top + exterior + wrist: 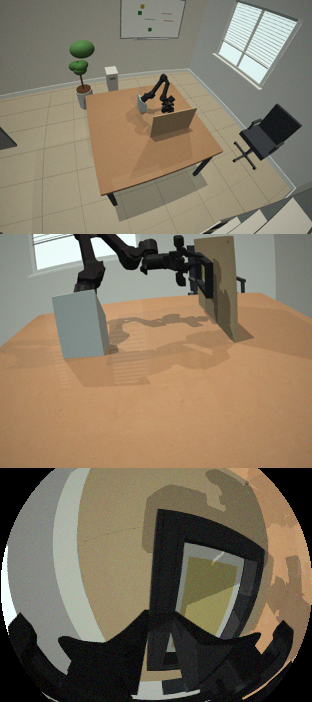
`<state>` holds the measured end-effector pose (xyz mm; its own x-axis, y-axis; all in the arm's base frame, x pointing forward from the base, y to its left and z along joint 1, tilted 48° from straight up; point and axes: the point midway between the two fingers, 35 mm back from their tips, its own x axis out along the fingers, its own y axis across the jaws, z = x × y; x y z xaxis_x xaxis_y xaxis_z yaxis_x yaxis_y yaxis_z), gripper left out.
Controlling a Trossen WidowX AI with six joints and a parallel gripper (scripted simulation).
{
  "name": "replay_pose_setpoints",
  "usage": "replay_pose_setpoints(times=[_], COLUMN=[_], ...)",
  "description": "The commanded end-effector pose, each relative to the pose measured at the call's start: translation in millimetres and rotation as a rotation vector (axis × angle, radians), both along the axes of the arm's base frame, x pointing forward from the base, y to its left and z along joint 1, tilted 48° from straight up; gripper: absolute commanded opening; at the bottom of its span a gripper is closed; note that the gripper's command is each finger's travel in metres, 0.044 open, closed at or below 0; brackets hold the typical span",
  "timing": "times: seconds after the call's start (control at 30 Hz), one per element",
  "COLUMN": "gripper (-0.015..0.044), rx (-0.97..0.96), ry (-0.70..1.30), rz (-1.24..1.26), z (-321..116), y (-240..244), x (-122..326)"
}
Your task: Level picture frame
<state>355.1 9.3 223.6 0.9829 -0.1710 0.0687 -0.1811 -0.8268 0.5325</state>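
The black picture frame [209, 282] [167, 563], with a pale mat and a yellowish picture, is in front of the upright tan board [173, 123] [228, 254] [115, 568]. My gripper [200, 260] [159, 615] is shut on one bar of the frame, which runs between the fingertips in the wrist view. That bar leans slightly in the wrist view; I cannot tell the frame's true tilt. In the top view the board hides the frame. The screw and the notched strip are hidden, and I cannot tell whether the strip rests on the screw.
The board stands on the wooden table [120, 156] [151, 422]. A pale blue-grey block [141, 105] [78, 327] is by the arm's base, some way from the board. An office chair [261, 141] is on the floor beyond the table's edge.
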Motion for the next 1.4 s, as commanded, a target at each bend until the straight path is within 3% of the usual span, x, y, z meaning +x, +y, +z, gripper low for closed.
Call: replay_pose_setpoints(times=[0.0,1.37], gripper=[0.0,0.0], rx=[0.005,0.005], ry=[-0.008,-0.008], rz=[-0.007,-0.007], z=[2.5,1.0], y=[-0.9,2.3], x=[0.3,1.0])
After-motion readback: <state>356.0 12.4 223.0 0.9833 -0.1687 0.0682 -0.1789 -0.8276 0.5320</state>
